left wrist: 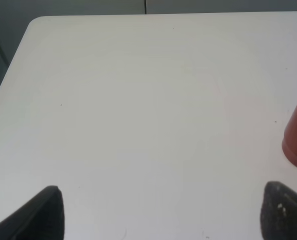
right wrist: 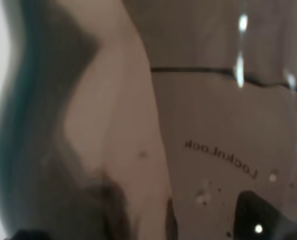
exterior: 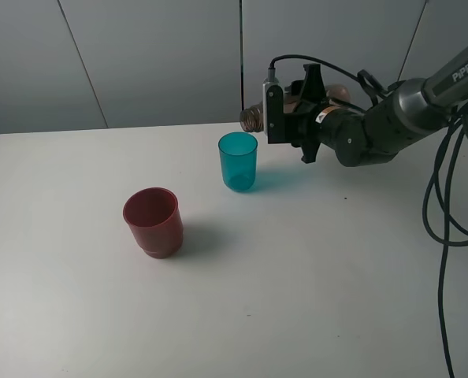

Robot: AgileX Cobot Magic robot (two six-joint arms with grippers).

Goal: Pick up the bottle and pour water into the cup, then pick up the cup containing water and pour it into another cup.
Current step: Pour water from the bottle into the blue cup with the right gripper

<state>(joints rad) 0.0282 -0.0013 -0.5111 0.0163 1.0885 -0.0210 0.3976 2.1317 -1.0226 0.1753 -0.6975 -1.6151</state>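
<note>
The white tabletop [exterior: 297, 299] is seen across the lower frame of the exterior view. At upper right, the right gripper [exterior: 291, 110] is clenched around the tall smoky grey-brown translucent plastic bottle [exterior: 254, 118]. The bottle is tipped on its side, with its open neck held just above the small teal translucent plastic tumbler [exterior: 238, 161] at upper centre. The squat dark red plastic cup [exterior: 153, 220] is stood left of centre, apart from the tumbler. The left gripper [left wrist: 166, 212] is spread wide with nothing grasped.

Plastics on a matt white bench [exterior: 297, 299]
The cup [exterior: 238, 161] is glossy translucent teal plastic; another cup [exterior: 152, 221] near it is opaque, duller red plastic; the bottle [exterior: 253, 118] by the cup's rim is smoky translucent plastic with bright glints.
</note>
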